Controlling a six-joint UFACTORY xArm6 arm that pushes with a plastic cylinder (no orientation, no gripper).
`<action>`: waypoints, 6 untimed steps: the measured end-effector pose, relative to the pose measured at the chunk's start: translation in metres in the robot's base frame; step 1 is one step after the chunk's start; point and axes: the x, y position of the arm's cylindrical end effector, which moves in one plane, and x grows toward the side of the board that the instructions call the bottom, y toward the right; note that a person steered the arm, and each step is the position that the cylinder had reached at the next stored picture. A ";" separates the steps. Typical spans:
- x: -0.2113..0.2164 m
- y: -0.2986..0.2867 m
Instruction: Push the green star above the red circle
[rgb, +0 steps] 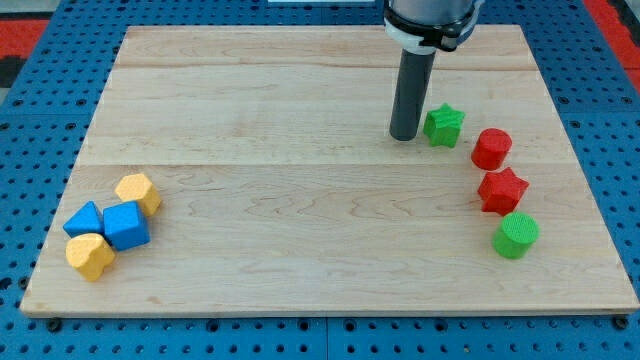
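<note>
Camera view: my tip (405, 136), a bare rod end effector holding nothing, is set just at nine o'clock of the green wooden star (442, 125), itself at ten o'clock of the red wooden circle (491, 148), seemingly for a rightward push across the surface (300, 100).

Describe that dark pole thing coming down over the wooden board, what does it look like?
It is a plain, straight, dark grey cylinder with no claw, ending in a flat tip, my tip. At the view's top it fits into a wider light grey housing with a black ring around it. No cables or markings show.
</note>
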 end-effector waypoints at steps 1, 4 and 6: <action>-0.018 0.040; -0.044 -0.007; -0.015 0.008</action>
